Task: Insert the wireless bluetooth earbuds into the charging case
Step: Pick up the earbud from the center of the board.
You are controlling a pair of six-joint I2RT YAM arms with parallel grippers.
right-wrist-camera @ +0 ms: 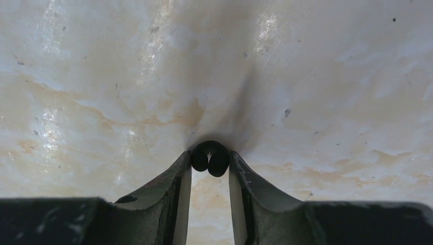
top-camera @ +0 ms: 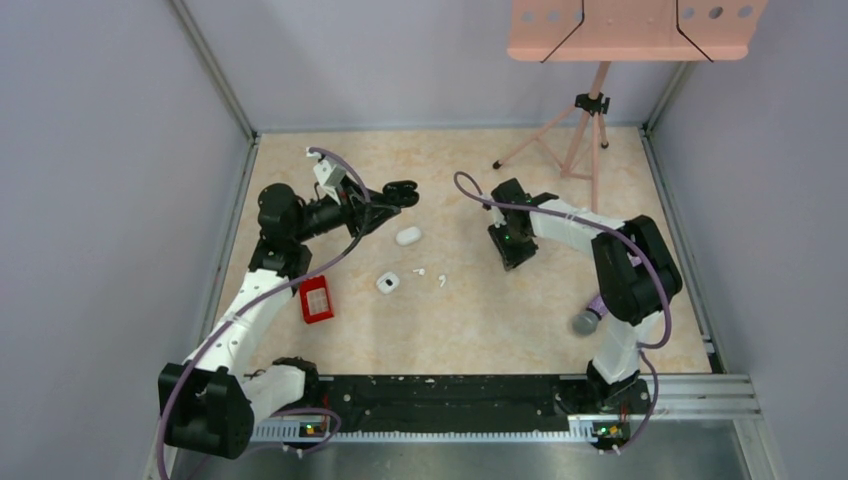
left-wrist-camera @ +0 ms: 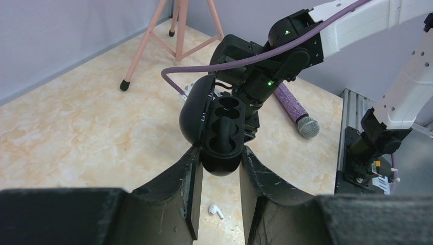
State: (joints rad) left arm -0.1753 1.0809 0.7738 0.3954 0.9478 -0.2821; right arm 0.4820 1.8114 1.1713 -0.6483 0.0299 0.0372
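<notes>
Right gripper sat low against the surface, jaws at a narrow gap; one black earbud lay between the fingertips and seemed to touch both; firm hold or mere contact, could not tell. Further toward the left arm, a white earbud lay loose on the surface. Beyond it, left gripper was clamped on the base of the black charging case, held raised, lid open, one well holding an earbud, the other looking bare. Judgement: case lay to the right gripper's left and higher; earbud needs lifting, then carrying leftward into a well; right arm nearer the earbud.
</notes>
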